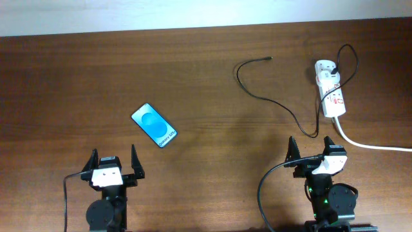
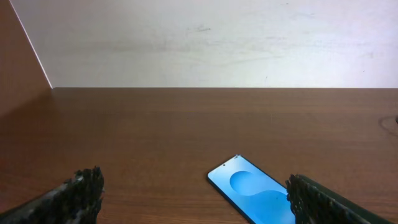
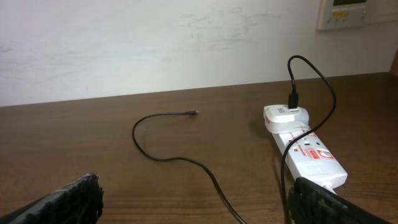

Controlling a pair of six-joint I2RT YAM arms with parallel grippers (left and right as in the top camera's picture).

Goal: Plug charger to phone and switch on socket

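The phone (image 1: pixel 154 125) lies flat on the brown table, blue screen up, left of centre; it also shows in the left wrist view (image 2: pixel 252 194). The charger (image 1: pixel 270 100) is a thin black cable looping across the table, its free tip (image 1: pixel 268 59) lying loose far from the phone; it shows in the right wrist view (image 3: pixel 180 158). Its other end is plugged into a white adapter on the socket (image 1: pixel 332 90), a white power strip at the right, also in the right wrist view (image 3: pixel 308 152). My left gripper (image 1: pixel 114 164) is open and empty, just near of the phone. My right gripper (image 1: pixel 310 153) is open and empty, near of the strip.
The strip's thick white cord (image 1: pixel 373 145) runs off to the right edge. A white wall (image 2: pixel 205 43) bounds the table's far side. A white wall panel (image 3: pixel 357 12) hangs at the upper right in the right wrist view.
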